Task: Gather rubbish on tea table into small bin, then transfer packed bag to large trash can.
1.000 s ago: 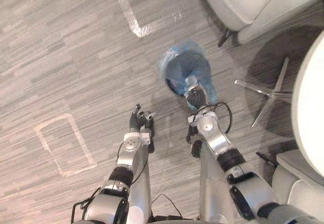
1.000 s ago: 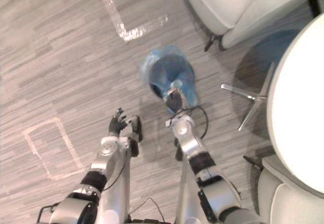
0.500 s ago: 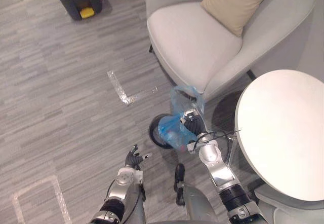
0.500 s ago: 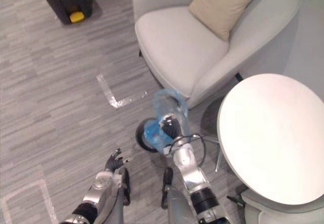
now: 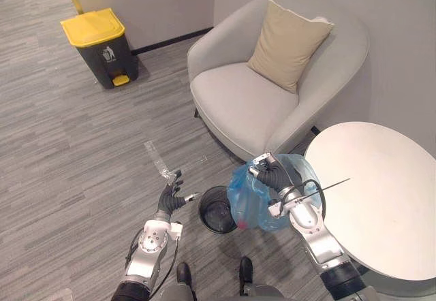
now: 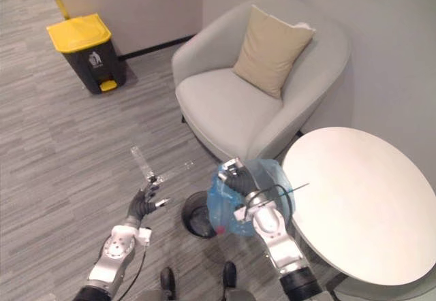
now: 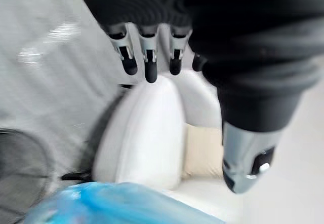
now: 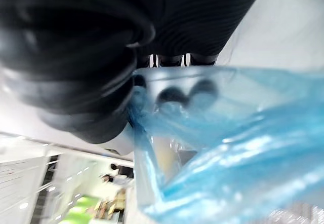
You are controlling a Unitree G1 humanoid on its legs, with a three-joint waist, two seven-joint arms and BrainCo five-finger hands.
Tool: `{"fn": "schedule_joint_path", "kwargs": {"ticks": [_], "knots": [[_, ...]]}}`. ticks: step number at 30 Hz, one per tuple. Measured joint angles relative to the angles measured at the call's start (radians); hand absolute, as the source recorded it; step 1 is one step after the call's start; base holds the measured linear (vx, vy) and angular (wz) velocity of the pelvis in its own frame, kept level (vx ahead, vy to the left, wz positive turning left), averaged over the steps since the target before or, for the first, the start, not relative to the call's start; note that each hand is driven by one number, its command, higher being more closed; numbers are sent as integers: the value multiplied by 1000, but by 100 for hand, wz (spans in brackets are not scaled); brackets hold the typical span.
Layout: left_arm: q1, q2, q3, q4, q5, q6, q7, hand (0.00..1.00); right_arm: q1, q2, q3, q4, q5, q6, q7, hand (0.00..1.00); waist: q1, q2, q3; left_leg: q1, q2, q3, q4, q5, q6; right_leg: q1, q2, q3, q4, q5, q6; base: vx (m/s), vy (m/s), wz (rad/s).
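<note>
My right hand (image 5: 271,175) has its fingers curled into the bunched mouth of the blue bag (image 5: 252,206). In the right wrist view I see the dark tips through the film, so the grip is on gathered plastic, not a handle. The bag hangs from that hand beside the round white table (image 5: 381,199), with its lower end next to the small black bin (image 5: 216,210) on the floor; I can't tell whether it has fully cleared the rim. I judge it light: it sags loosely and I make out only a small reddish bit low down. The film looks thin, soft and slippery, so I expect it to swing as I walk and to stretch or tear if it snags on the bin or the table edge. The gathered neck is the right place to hold, with enough film wrapped in that it can't slide out. My left hand (image 5: 170,197) hovers over the floor holding nothing, its fingers (image 7: 150,67) straight and spread. The big yellow-lidded trash can (image 5: 101,45) stands well apart by the wall.
</note>
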Motion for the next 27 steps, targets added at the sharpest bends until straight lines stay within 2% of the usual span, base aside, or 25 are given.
{"fn": "schedule_joint_path", "kwargs": {"ticks": [2,7,15,18,23,27], "knots": [[-7,28,-28,-36,18,-21,-5,0,0,-24,17,-2,48,-1,32,100,-1,2,-25,1,-4,-1,-13,6,1,-1,-1,0,-6,1,0,31,0,1],[-54,92,-103,-76,58,-36,-20,0,-45,-78,78,-39,139,-1,74,100,-9,4,-27,22,-5,-7,-29,14,2,16,0,1,-15,7,-4,0,0,0],[-160,138,-220,-85,101,-59,-36,0,-114,-96,157,-75,243,-3,102,100,-24,6,-51,57,-11,-8,-105,55,1,14,4,7,-15,10,-5,-27,-4,-1],[-202,158,-264,-85,159,-61,-45,0,-148,-98,179,-78,253,-3,112,100,-26,5,-52,71,-13,-3,-131,69,2,13,6,11,-15,13,-4,-23,-1,-4],[-228,163,-314,-68,240,-61,-44,0,-207,-107,225,-87,294,-3,124,100,-33,5,-52,72,-14,1,-131,70,2,13,6,15,-18,15,-4,-3,0,-1],[-247,153,-335,-31,256,-61,-44,0,-217,-107,241,-126,334,-2,132,100,-36,4,-52,72,-14,1,-131,70,2,13,6,16,-18,16,-4,0,0,0]]}}
